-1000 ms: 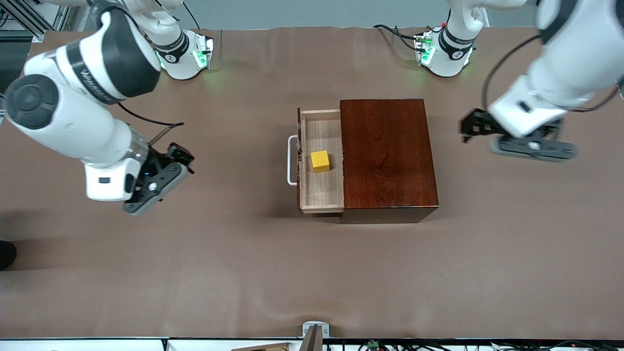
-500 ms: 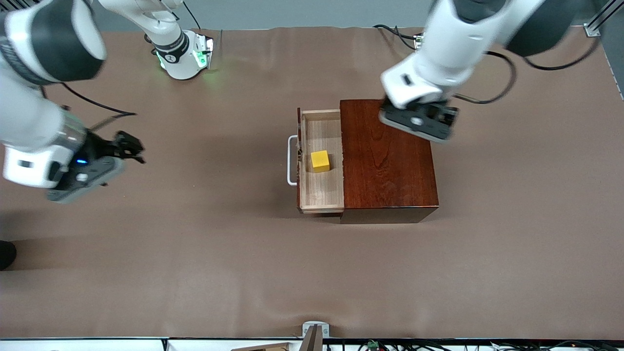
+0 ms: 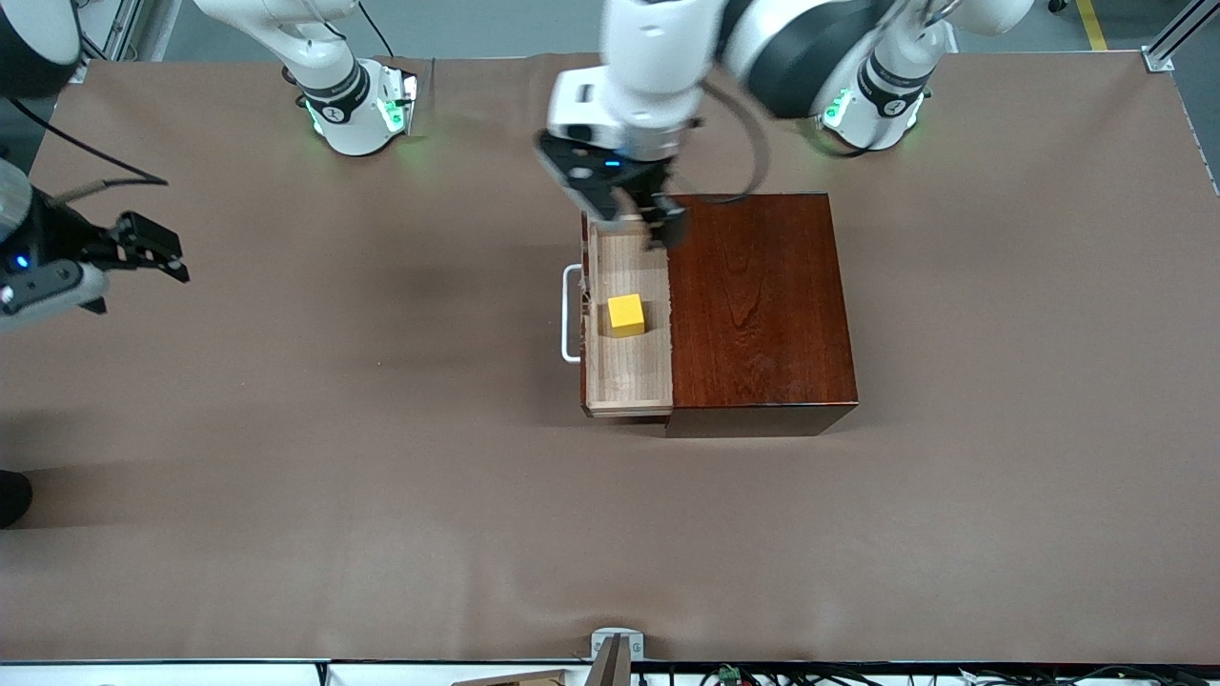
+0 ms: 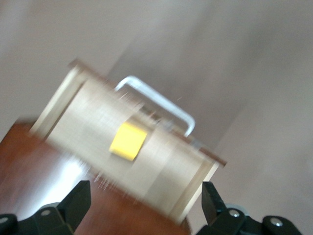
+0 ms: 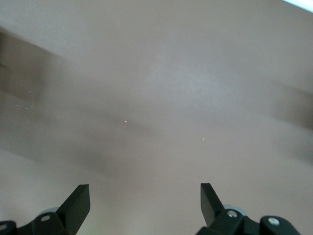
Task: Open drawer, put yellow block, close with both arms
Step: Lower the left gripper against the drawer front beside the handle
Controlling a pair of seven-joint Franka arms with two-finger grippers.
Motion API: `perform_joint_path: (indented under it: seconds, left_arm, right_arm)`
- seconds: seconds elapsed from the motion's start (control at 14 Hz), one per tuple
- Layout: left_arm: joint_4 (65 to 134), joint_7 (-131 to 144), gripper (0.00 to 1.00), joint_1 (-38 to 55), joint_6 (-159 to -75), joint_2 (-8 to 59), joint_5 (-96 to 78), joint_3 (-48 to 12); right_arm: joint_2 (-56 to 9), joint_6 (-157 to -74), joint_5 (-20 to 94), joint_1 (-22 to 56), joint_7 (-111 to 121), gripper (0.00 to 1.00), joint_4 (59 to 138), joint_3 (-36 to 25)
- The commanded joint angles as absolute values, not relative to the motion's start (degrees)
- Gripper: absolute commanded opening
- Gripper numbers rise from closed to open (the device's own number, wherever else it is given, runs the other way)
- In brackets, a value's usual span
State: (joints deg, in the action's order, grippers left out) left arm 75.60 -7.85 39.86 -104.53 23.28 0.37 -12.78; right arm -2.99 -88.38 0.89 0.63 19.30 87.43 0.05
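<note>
The yellow block point(image 3: 626, 314) sat in the open drawer point(image 3: 629, 381) at frame centre, so closing remained. My left claw point(image 3: 637, 211), open and empty, hung above the drawer's upper end. The right claw point(image 3: 143, 250), open, waited at the left edge. I judged pushing the white handle point(image 3: 570, 314) squarely best.

From my station, the left wrist view smears the drawer point(image 4: 132, 152) and yellow block point(image 4: 128, 141). The left gripper point(image 3: 637, 221) covers one drawer corner. The frame edge cuts off the right arm point(image 3: 33, 257).
</note>
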Motion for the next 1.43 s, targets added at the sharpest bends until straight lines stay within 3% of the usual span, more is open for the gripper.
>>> perform_joint_path:
  seconds: [0.0,0.43,1.0,1.36]
  left_arm:
    - [70.14,-17.72,1.0,42.27,-108.96,30.83,0.0,-13.36]
    - [69.79,-36.27,1.0,43.24,-120.93,39.28,0.09,-12.75]
    - [70.22,-37.62,1.0,42.89,-121.73,42.8,0.7,-10.02]
    - [70.75,-38.32,1.0,42.63,-121.55,43.24,2.89,-9.84]
  right_arm:
    - [1.22,-86.41,1.5,0.44,12.77,1.0,90.62,0.26]
    - [2.11,-80.95,1.23,2.02,4.92,1.0,90.35,-3.07]
    - [2.64,-86.13,1.93,2.11,4.83,1.0,89.83,-4.39]
    - [2.46,-84.29,2.02,2.37,-2.37,1.0,89.91,-3.78]
